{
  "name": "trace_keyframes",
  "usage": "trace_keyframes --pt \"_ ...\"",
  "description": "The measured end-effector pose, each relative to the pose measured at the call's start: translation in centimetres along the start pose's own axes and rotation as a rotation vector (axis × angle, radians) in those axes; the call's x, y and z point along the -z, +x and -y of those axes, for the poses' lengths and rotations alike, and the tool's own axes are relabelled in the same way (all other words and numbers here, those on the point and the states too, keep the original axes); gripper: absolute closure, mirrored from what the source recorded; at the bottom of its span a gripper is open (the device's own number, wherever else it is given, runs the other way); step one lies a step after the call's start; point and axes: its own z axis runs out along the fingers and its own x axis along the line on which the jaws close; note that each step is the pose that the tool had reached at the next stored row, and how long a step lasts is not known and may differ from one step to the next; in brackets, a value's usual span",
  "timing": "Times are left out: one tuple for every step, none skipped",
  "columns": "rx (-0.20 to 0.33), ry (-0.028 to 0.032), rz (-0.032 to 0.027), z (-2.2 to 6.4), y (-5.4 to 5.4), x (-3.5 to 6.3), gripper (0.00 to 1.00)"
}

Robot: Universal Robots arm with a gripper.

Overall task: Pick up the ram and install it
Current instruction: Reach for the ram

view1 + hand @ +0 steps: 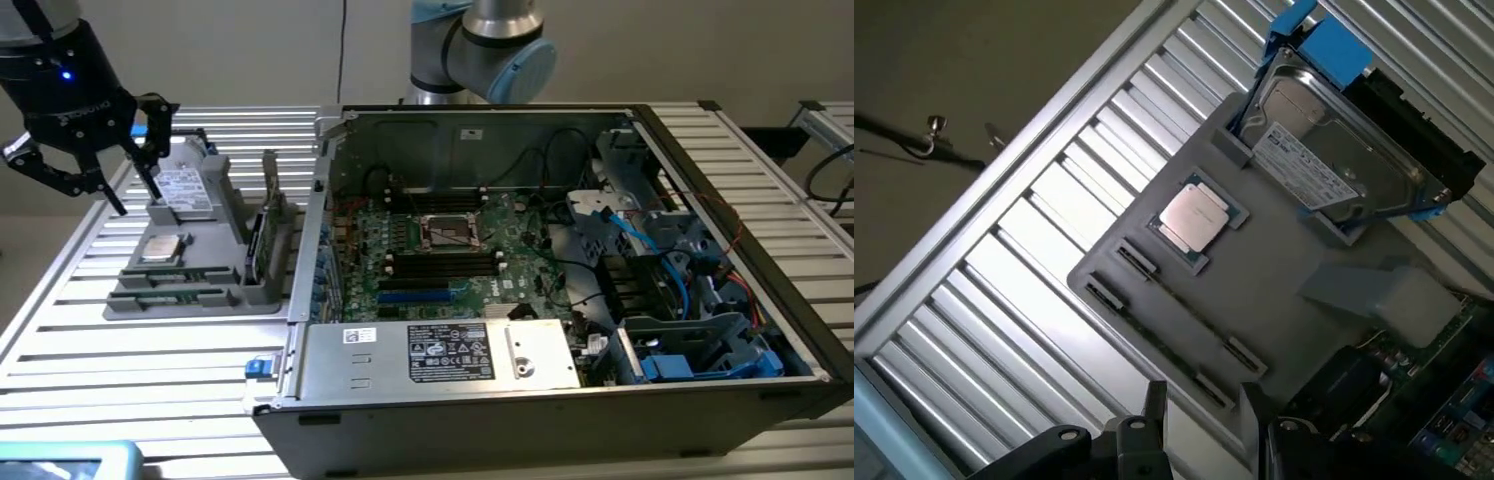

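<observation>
The hand hangs open with its black fingers partly spread. It holds nothing and touches nothing. In the exterior view it hovers at the upper left, over the near end of a grey tray that rests on the slatted metal bench.

The ram lies in the tray, a thin green stick set on edge in a long slot between small end clips. It is at the end of the tray nearest the hand, below the fingers. A second long slot runs alongside it, and I cannot tell for certain what that one holds.

Just beside the ram's slot, toward the middle of the tray, a square silver processor chip lies flat in its own recess. Beyond the chip a hard drive with a white label leans in a blue bracket, and this is the part of the tray away from the hand. A larger green card stands upright along the tray's edge closest to the computer.

An open computer case lies on its side on the bench, to the exterior view's right of the tray. Inside it the green motherboard faces up, with a square processor socket in the middle and a row of long black slots just below it. A silver power supply sits along the near edge of the case, and blue and black cables run through its right half. The base of the arm rises behind the case.
</observation>
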Motion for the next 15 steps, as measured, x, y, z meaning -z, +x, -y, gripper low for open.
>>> trace_keyframes --pt "0.019 -0.0001 -0.0005 0.00 0.00 0.00 0.58" --pt "0.037 -0.0003 -0.0008 0.00 0.00 0.00 0.58" --pt "0.055 -0.0004 -0.0013 0.00 0.00 0.00 0.58" --pt "0.073 -0.0005 -0.0017 0.00 0.00 -0.01 0.58" --pt "0.091 -0.0006 -0.0021 0.00 0.00 -0.01 0.58" --pt "0.109 -0.0007 -0.0025 0.00 0.00 -0.01 0.58" --pt "0.127 -0.0009 -0.0029 0.00 0.00 -0.01 0.58" --pt "0.146 -0.0010 -0.0034 0.00 0.00 -0.01 0.58" --pt "0.164 -0.0011 -0.0037 0.00 0.00 -0.02 0.58" --pt "0.182 -0.0013 -0.0041 0.00 0.00 -0.02 0.58" --pt "0.200 -0.0014 -0.0045 0.00 0.00 -0.02 0.58" --pt "0.218 -0.0015 -0.0050 0.00 0.00 -0.02 0.58" --pt "0.236 -0.0016 -0.0053 0.00 0.00 -0.02 0.58" --pt "0.254 -0.0017 -0.0057 0.00 0.00 -0.03 0.58" --pt "0.274 -0.0019 -0.0061 0.00 0.00 -0.03 0.58"
